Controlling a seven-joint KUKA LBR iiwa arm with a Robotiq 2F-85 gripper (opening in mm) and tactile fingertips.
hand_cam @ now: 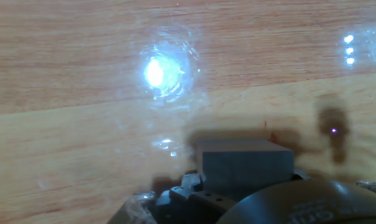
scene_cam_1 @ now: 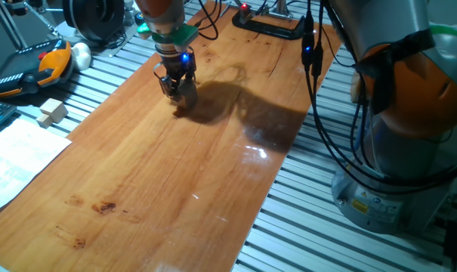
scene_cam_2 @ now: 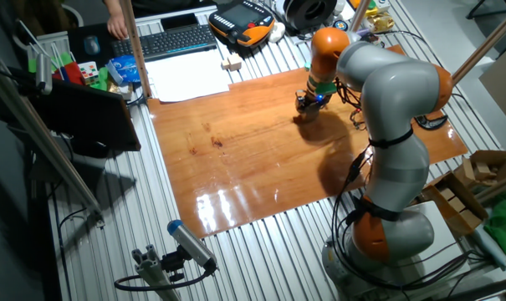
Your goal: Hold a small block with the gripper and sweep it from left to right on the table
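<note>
The bench (scene_cam_1: 160,181) is a long glossy orange-brown board lying on ribbed metal slats (scene_cam_1: 319,227). The end effector (scene_cam_1: 177,92) stands at the far part of the board, nearer its left edge than its right in the one fixed view. Bare board runs from it toward the near end and across to the right edge — only glare patches and dark knots mark that surface. A black clamp (scene_cam_1: 272,27) sits at the far edge, well apart from the end effector.

The arm comes down from above, wrist close to vertical, fingers pointing at the board with a blue light glowing just above them. The tips are at or just above the surface; contact cannot be told.

In the hand view the block (hand_cam: 245,167) sits squarely between the fingers — the end effector is closed onto it, parted fairly wide to the block's width. In the fixed views the block is too hidden to make out.

A stepped wooden piece (scene_cam_1: 52,112) lies on the slats off the left edge.
</note>
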